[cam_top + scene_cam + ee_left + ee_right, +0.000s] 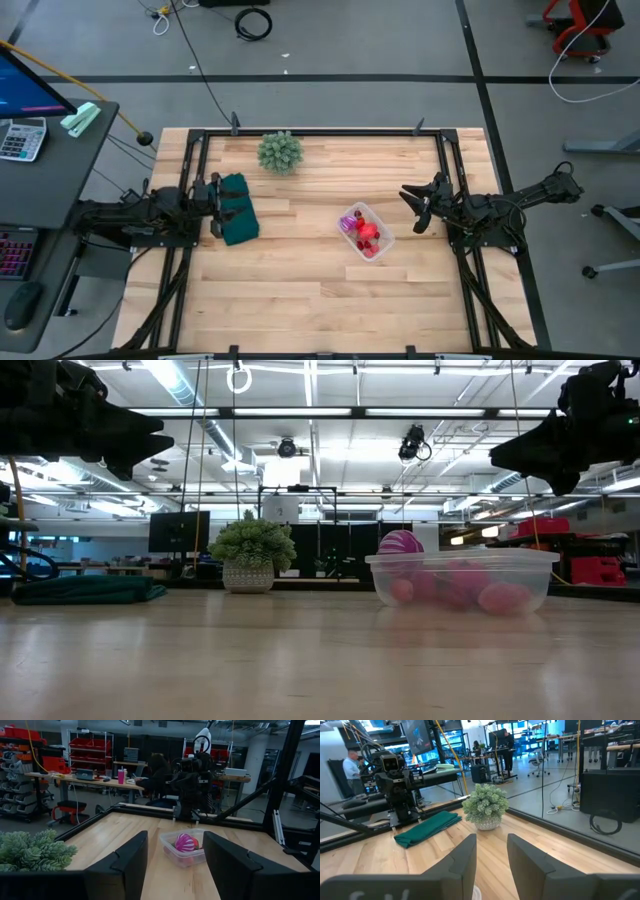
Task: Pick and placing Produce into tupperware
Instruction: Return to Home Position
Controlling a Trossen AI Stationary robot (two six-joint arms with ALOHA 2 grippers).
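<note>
1. Several pieces of produce (pixel 362 232) lie in the tub (pixel 381 223). The tub sits on the table (pixel 300 300), right of centre and about midway between the near and far edges.
2. One of them is a purple-pink striped ball (pixel 351 222) at the tub's left end. Red pieces (pixel 370 242) fill the rest of the tub. In the low view I see the ball rising above the rim, and pinkish shapes show through the clear wall.
3. The right gripper (pixel 411 208) is near the tub's right side and not touching it. The low view shows it raised well above the tabletop. Its fingers are spread, and I see nothing between them.
4. The left gripper (pixel 214 206) is on the left side of the table, well apart from the tub and also raised. From above it sits over the left edge of the cloth (pixel 238 210). Its fingers are spread wide with nothing held, and its wrist view looks between them across the table to the tub.
5. The dark green cloth lies folded and flat, left of centre.
6. The spiky green plant (pixel 280 152) stands upright in a pale pot near the far edge, left of centre, apart from both cloth and tub.
7. Beyond the table, the left wrist view shows me a person (pixel 156 770) seated at a desk.
</note>
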